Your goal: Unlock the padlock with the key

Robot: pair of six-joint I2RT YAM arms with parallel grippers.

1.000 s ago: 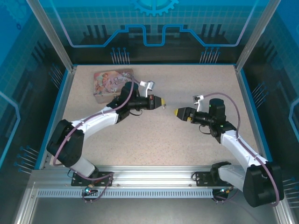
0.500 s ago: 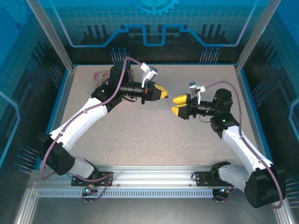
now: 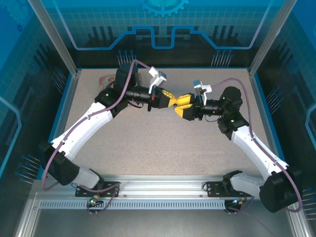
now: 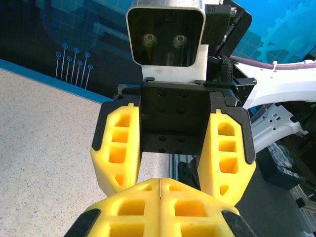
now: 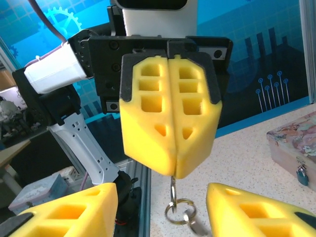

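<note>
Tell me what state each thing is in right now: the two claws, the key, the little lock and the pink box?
Left gripper: shut, pinching the key.
Right gripper: open, fingers either side of the left gripper's tips.
Key: held, sticking out of the closed fingertips, ring on its end.
Pink tin: lid down, on the table.
Padlock: hanging on the tin's front; too small to tell if locked.

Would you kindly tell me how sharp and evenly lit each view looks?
Top external: even light, soft shadows under the arms, all sharp. Left wrist: the right gripper crisp against a partly bright, partly dark backdrop. Right wrist: the left gripper sharp, the key hanging from it slightly soft.
</note>
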